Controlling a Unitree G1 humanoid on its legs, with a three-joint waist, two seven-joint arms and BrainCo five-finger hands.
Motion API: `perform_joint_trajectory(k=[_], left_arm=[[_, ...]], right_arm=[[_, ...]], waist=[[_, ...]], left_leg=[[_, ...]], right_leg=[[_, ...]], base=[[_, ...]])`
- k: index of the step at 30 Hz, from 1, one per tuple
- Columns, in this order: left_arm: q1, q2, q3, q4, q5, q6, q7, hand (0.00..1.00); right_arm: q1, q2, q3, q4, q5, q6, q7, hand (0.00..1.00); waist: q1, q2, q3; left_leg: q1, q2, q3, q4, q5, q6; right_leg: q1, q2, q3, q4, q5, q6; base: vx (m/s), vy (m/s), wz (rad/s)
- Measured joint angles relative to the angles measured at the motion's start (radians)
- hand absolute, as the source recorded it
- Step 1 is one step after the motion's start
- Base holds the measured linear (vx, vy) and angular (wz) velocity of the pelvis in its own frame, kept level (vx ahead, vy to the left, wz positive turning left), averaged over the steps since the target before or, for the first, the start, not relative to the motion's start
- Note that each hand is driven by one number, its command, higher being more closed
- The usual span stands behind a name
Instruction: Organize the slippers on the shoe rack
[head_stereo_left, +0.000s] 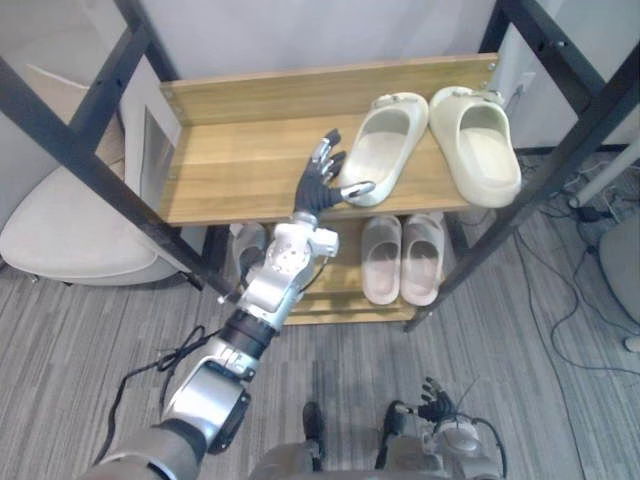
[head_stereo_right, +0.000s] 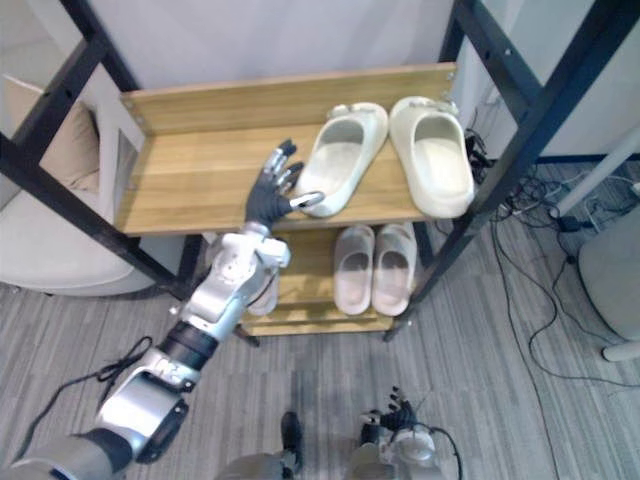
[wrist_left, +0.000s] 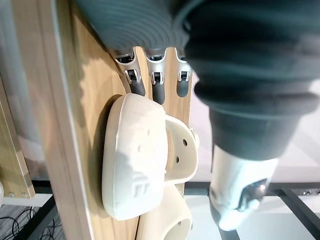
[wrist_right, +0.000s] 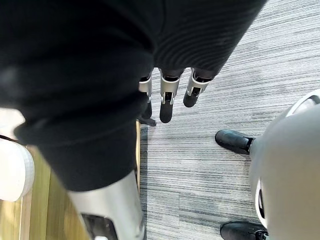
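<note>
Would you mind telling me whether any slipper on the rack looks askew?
Yes: on the top shelf, the left cream slipper lies at an angle, heel toward the left hand, so it is not parallel with its mate. The lower pair sits straight, side by side.

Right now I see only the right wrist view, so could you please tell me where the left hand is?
Observer: The left hand is over the top shelf, fingers straight, beside the heel of the left cream slipper.
Operator: Is that slipper lined up with its partner?
Observer: No, it lies at an angle to the other cream slipper: toes close, heels apart.
Operator: And below?
Observer: On the lower shelf a beige pair lies side by side.
</note>
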Motion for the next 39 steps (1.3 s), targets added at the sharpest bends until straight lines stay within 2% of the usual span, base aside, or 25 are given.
perform_joint_trajectory(k=[8, 12, 17, 27, 31, 39], left_arm=[[-0.032, -0.012, -0.030, 0.017, -0.007, 0.001, 0.001, 0.00], [-0.075, -0.070, -0.042, 0.035, -0.007, -0.006, 0.022, 0.00], [-0.099, -0.074, -0.036, 0.035, -0.007, -0.016, 0.028, 0.00], [-0.106, -0.036, -0.012, 0.066, 0.001, -0.015, 0.020, 0.00], [-0.102, -0.016, 0.016, 0.093, 0.002, 0.001, 0.017, 0.00], [-0.083, -0.008, 0.046, 0.093, 0.014, 0.004, -0.001, 0.00]], right_arm=[[0.000, 0.002, -0.004, 0.016, 0.001, 0.000, -0.001, 0.00], [0.001, 0.003, -0.010, 0.016, 0.002, -0.001, -0.002, 0.00], [0.006, 0.003, -0.011, 0.007, 0.003, -0.001, -0.002, 0.00], [0.019, 0.004, -0.012, -0.015, 0.003, -0.007, -0.002, 0.00], [0.018, 0.005, -0.013, -0.015, 0.003, -0.008, -0.001, 0.00], [0.017, 0.012, -0.011, -0.015, 0.002, -0.008, 0.000, 0.00]], waist=[[-0.011, -0.009, 0.001], [-0.015, -0.012, 0.000], [-0.014, -0.012, 0.000], [-0.015, -0.012, 0.000], [-0.017, -0.012, 0.000], [-0.018, -0.014, 0.001]], left_leg=[[-0.002, 0.007, 0.029, 0.000, -0.006, -0.008], [-0.007, 0.010, 0.038, 0.000, -0.006, -0.009], [-0.007, 0.010, 0.052, 0.000, -0.008, -0.010], [-0.004, 0.013, 0.061, 0.000, -0.012, -0.017], [-0.004, 0.017, 0.057, 0.000, -0.012, -0.016], [-0.004, 0.015, 0.044, 0.000, -0.009, -0.012]], right_leg=[[-0.018, 0.003, 0.028, 0.001, 0.004, -0.003], [-0.027, 0.004, 0.048, 0.006, 0.005, -0.003], [-0.034, 0.003, 0.060, 0.006, 0.008, -0.004], [-0.036, 0.011, 0.067, 0.002, 0.011, -0.005], [-0.036, 0.015, 0.058, 0.003, 0.010, -0.005], [-0.030, 0.014, 0.046, 0.006, 0.010, -0.004]], base=[[0.02, 0.010, -0.12], [0.03, 0.013, -0.06], [0.01, 0.016, -0.06], [0.00, 0.008, -0.02], [0.00, 0.000, 0.00], [0.02, 0.008, 0.03]])
